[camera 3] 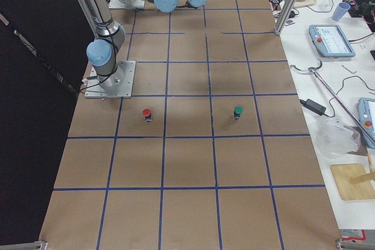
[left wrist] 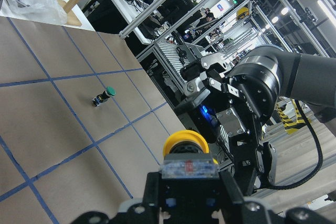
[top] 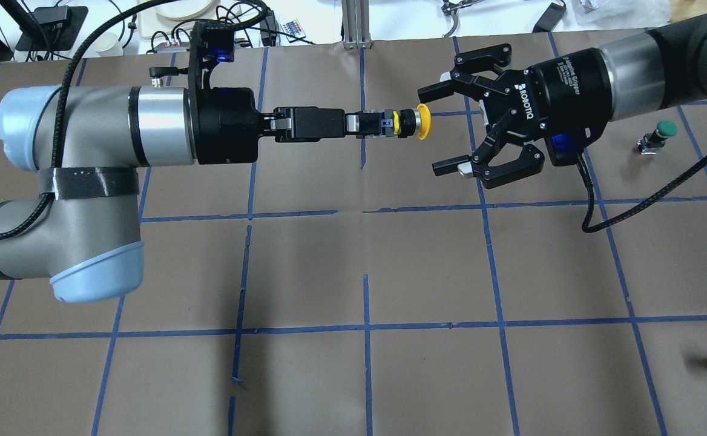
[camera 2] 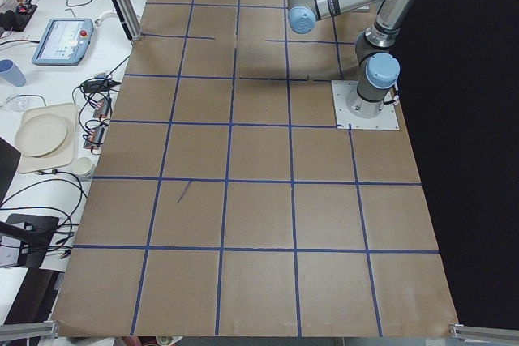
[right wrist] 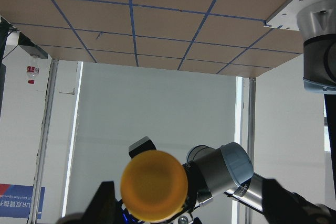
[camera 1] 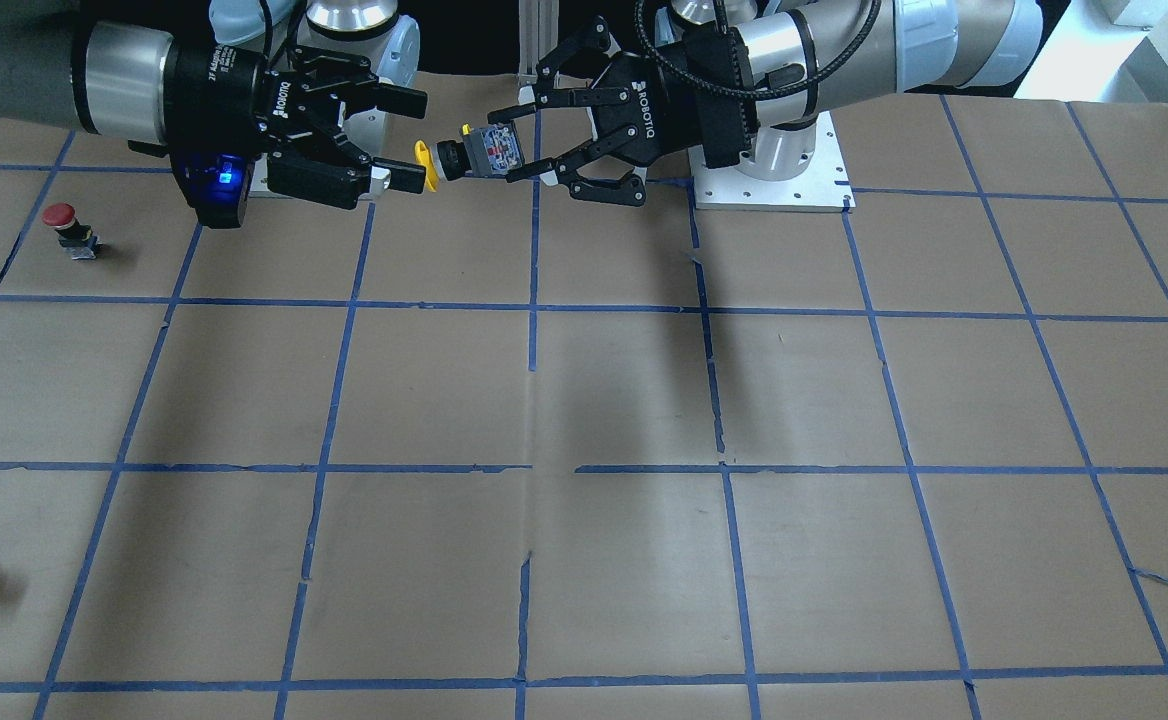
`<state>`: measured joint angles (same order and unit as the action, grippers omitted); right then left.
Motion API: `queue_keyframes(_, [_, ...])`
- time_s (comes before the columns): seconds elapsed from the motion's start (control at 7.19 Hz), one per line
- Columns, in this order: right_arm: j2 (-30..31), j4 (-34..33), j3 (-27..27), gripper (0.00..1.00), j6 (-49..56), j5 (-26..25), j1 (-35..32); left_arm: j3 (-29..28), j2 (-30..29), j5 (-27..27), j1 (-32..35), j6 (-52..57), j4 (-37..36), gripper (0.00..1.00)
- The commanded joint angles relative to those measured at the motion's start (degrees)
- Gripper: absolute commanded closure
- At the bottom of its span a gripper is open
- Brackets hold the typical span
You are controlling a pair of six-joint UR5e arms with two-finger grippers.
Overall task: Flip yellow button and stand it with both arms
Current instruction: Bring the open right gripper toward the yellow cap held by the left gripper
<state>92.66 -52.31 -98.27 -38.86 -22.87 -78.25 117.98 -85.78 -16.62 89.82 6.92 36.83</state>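
Aloft, left claw [top: 356, 123] pinches the yellow button [top: 405, 122].

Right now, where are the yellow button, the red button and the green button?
yellow button [top: 422, 122], overhead exterior view, on its cap.
red button [camera 1: 60, 214], exterior front-facing view, on its cap.
green button [top: 667, 128], overhead exterior view, on its cap.

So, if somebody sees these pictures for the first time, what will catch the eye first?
Striking is the yellow button, held level in mid-air by the left gripper, its cap pointing at the open right gripper close by. A green-capped button stands on the table, far to the robot's right.
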Motion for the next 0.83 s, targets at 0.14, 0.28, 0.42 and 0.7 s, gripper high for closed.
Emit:
queue_keyframes(0.14, [0.1, -0.2, -0.4, 0.03, -0.3, 0.4, -1.3, 0.0, 0.0, 0.1, 0.0, -0.1, 0.0, 0.97])
queue_keyframes(0.28, [0.2, -0.2, -0.3, 0.13, -0.3, 0.4, -1.3, 0.0, 0.0, 0.2, 0.0, -0.1, 0.0, 0.97])
queue_keyframes(0.42, [0.2, -0.2, -0.1, 0.29, -0.1, 0.3, -1.2, 0.0, 0.0, 0.3, 0.0, -0.1, 0.0, 0.97])
queue_keyframes(0.7, [0.1, -0.2, 0.1, 0.68, 0.4, 0.3, -0.9, 0.0, 0.0, 0.4, 0.0, -0.1, 0.0, 0.97])
